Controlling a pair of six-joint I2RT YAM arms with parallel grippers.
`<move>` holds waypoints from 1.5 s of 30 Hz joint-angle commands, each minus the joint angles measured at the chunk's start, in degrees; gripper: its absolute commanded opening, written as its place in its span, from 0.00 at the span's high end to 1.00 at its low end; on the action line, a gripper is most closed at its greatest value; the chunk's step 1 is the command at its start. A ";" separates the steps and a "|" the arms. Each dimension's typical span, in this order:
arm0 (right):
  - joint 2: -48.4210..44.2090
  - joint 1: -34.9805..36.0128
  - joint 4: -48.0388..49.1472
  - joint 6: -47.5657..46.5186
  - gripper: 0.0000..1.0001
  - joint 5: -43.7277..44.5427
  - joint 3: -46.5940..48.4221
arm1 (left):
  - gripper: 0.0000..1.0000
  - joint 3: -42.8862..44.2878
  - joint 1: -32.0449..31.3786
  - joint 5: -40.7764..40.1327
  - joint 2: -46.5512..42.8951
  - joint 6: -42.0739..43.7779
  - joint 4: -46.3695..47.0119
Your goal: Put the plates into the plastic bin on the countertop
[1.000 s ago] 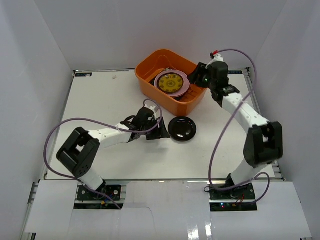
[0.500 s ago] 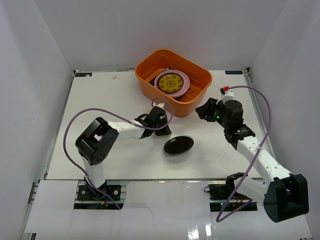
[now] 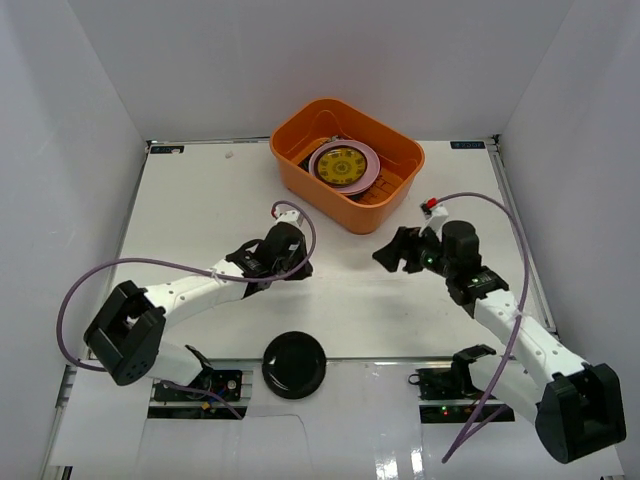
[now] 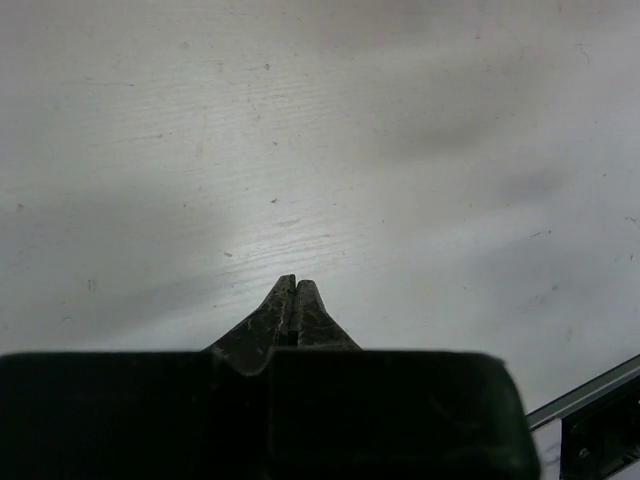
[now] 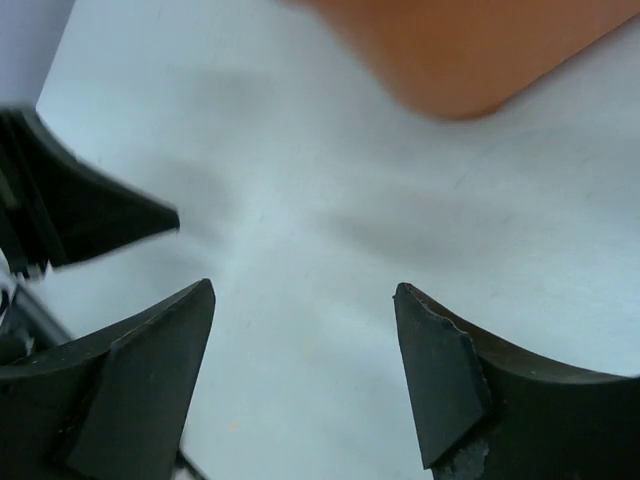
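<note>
One black plate (image 3: 293,364) slid nearward; bin (image 3: 305,185) holds perhaps two plates (image 3: 342,164).

One orange bin (image 3: 398,158), at least two plates (image 3: 343,165) stacked inside, one black plate (image 3: 294,364) outside, two robot arms (image 3: 190,290) (image 3: 515,325).

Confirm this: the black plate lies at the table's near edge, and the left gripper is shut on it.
The left gripper is shut on nothing: the left wrist view shows it closed over bare countertop. The black plate does lie at the near edge, apart from it.
</note>
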 commanded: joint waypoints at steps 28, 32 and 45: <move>59.32 47.04 28.28 23.03 0.22 -27.82 10.63 | 0.41 8.88 3.03 -16.04 -32.02 17.19 -13.21; 62.32 48.63 26.00 22.42 0.59 -29.67 13.10 | 0.41 7.46 3.03 -17.27 -35.81 18.06 -13.30; 32.73 25.45 24.09 19.45 0.92 -20.90 19.93 | 0.06 7.92 3.03 -18.94 -39.59 21.32 -8.99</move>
